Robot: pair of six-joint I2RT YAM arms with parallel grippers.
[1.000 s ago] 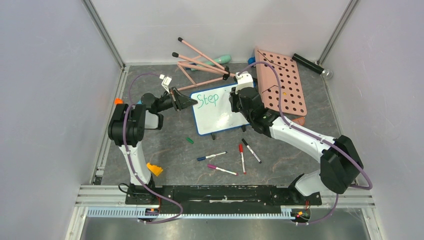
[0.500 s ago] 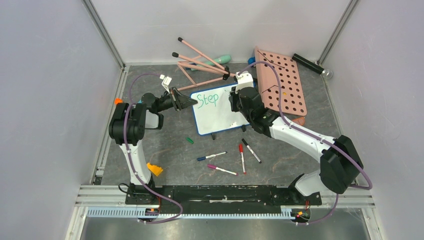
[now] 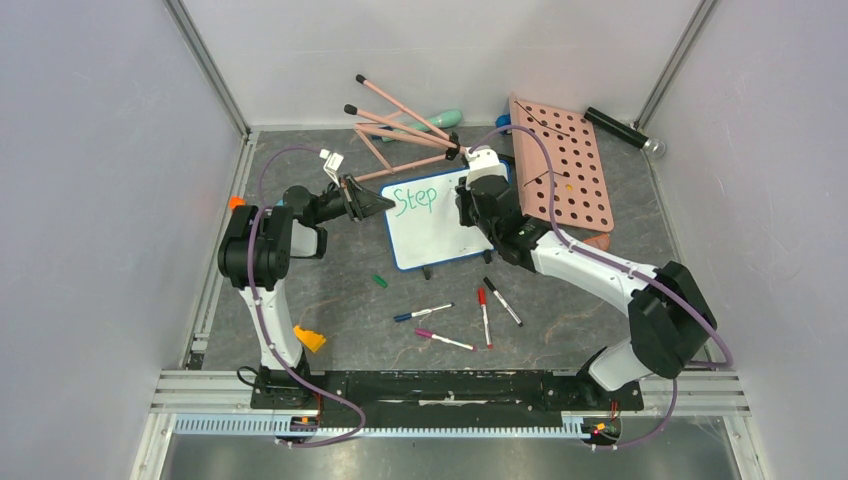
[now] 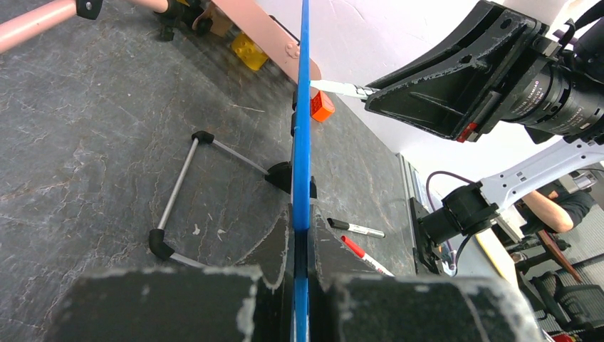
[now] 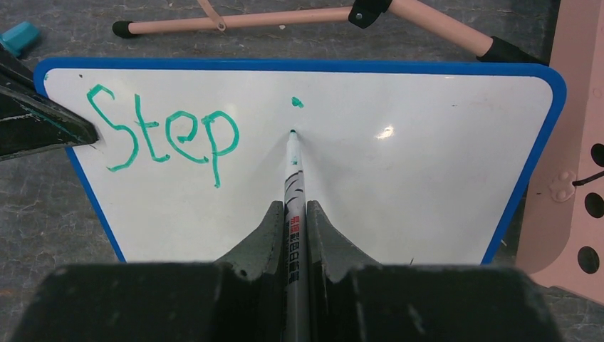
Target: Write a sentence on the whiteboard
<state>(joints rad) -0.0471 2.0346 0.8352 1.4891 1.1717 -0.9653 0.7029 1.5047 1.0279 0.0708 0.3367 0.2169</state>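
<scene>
The whiteboard [image 3: 440,235] stands tilted mid-tabletop [image 3: 330,290]. Left hand [image 4: 301,221] is clamped on its blue left edge. Right hand [image 5: 293,206] is closed around green marker [image 5: 293,167], tip on the board right of the sentence [image 5: 167,135], which reads only "Step".

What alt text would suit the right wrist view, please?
The right gripper holds a marker with its tip on the whiteboard, right of the green word "Step" and below a dot. The left gripper clamps the board's left edge.
</scene>
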